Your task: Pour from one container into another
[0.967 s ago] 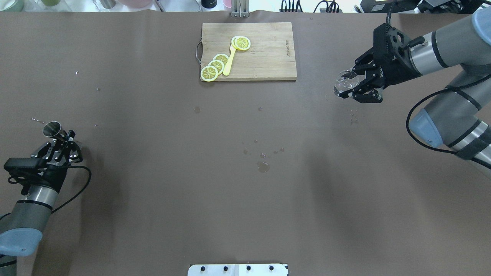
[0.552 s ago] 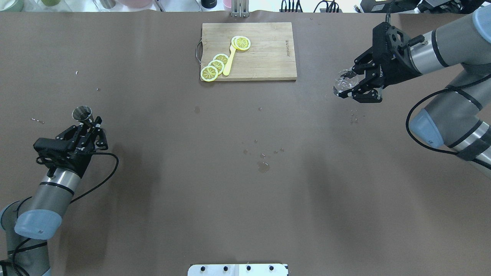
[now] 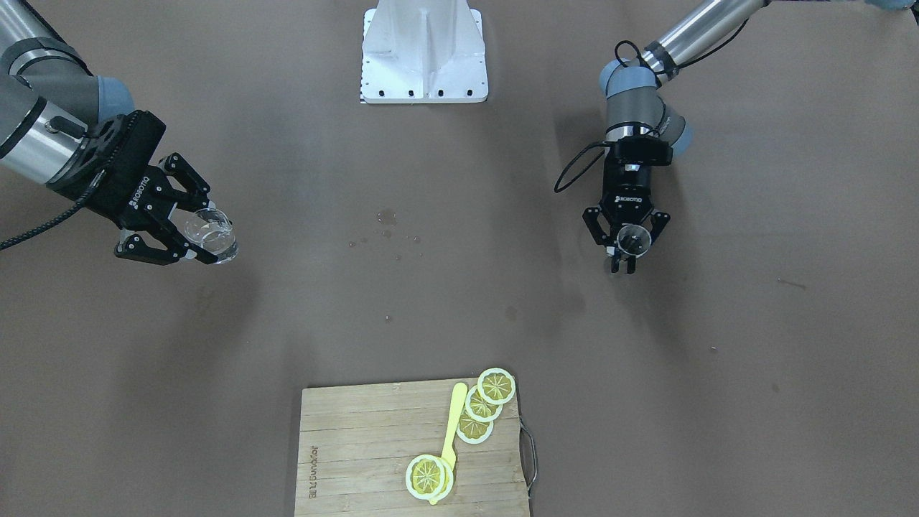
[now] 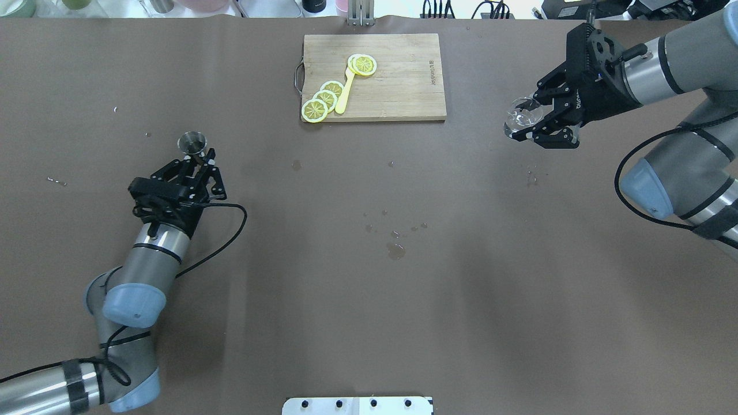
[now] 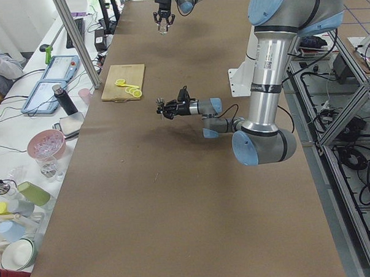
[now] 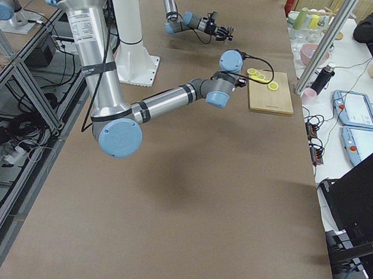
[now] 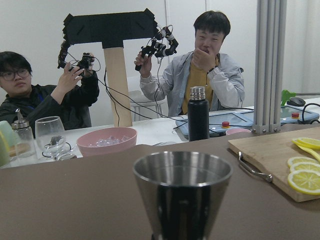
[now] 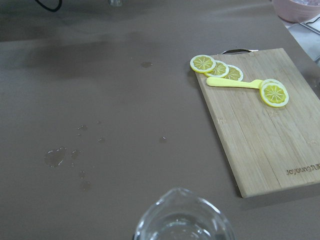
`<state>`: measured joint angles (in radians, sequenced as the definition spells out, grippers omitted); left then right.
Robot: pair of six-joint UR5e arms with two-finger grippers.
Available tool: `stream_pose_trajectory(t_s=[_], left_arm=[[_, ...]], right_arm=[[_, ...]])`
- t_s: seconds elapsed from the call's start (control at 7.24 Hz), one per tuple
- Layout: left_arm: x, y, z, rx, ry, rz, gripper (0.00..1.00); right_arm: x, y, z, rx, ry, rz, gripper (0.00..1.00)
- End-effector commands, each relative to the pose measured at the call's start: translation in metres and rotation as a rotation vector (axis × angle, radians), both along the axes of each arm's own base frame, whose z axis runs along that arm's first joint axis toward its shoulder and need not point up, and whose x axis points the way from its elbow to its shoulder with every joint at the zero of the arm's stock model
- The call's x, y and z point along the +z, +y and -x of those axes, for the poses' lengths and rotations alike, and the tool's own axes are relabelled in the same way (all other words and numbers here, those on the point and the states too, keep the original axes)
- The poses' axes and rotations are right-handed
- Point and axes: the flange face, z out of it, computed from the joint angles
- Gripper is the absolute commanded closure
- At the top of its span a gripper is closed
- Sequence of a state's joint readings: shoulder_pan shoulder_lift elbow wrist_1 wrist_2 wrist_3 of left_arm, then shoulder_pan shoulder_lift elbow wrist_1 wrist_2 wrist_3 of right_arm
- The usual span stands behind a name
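A steel jigger cup point(image 4: 192, 141) is held upright above the table's left half, with my left gripper point(image 4: 199, 154) shut on its narrow waist. The left wrist view shows the jigger point(image 7: 182, 195) close up with its wide mouth on top. In the front view the jigger point(image 3: 632, 240) sits in the left gripper point(image 3: 624, 260) at the right. A clear glass point(image 4: 520, 117) hangs tilted above the table's far right, my right gripper point(image 4: 524, 120) shut on it. Its rim point(image 8: 182, 220) fills the bottom of the right wrist view. The two containers are far apart.
A wooden cutting board point(image 4: 398, 86) lies at the far middle with lemon slices point(image 4: 323, 101) and a yellow utensil point(image 4: 345, 92) on it. Small wet spots point(image 4: 395, 251) mark the brown table's centre. Bowls, glasses and a bottle stand beyond the far edge, where the operators sit.
My left arm has swung right and away from me, carrying the jigger toward the middle. My right gripper with the glass has risen slightly.
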<state>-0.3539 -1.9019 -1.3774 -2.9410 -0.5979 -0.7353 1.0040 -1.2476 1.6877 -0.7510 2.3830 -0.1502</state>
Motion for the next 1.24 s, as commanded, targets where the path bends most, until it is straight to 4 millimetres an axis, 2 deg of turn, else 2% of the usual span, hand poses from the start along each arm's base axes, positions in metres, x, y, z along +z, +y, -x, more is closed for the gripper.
stream_pose_trajectory(t_s=[0.0, 0.14, 0.28, 0.41, 0.55, 0.69, 0.83, 0.97, 1.1], left_arm=[[-0.075, -0.029, -0.034, -0.018, 0.051, -0.036, 1.00], [-0.098, -0.037, -0.047, -0.005, -0.051, -0.057, 1.00], [-0.126, -0.064, -0.045, 0.042, -0.090, -0.069, 1.00], [-0.145, -0.089, -0.037, 0.083, -0.081, -0.077, 1.00], [-0.160, -0.093, -0.046, 0.118, -0.082, -0.080, 1.00], [-0.187, -0.097, -0.056, 0.119, -0.075, -0.090, 1.00], [-0.217, -0.103, -0.075, 0.130, -0.080, -0.090, 1.00], [-0.234, -0.104, -0.085, 0.162, -0.088, -0.087, 1.00], [-0.241, -0.104, -0.085, 0.165, -0.080, -0.092, 1.00]], right_arm=[[0.000, -0.002, 0.003, 0.003, 0.019, 0.025, 1.00], [0.000, -0.002, 0.001, 0.007, 0.020, 0.026, 1.00], [0.000, -0.005, -0.003, 0.015, 0.024, 0.036, 1.00], [-0.001, -0.007, -0.003, 0.018, 0.035, 0.051, 1.00], [-0.003, -0.007, -0.001, 0.016, 0.040, 0.057, 1.00], [-0.009, -0.003, 0.005, 0.010, 0.045, 0.059, 1.00], [-0.017, 0.003, 0.013, 0.004, 0.060, 0.071, 1.00], [-0.021, 0.005, 0.026, 0.006, 0.088, 0.068, 1.00], [-0.027, 0.008, 0.029, -0.001, 0.106, 0.067, 1.00]])
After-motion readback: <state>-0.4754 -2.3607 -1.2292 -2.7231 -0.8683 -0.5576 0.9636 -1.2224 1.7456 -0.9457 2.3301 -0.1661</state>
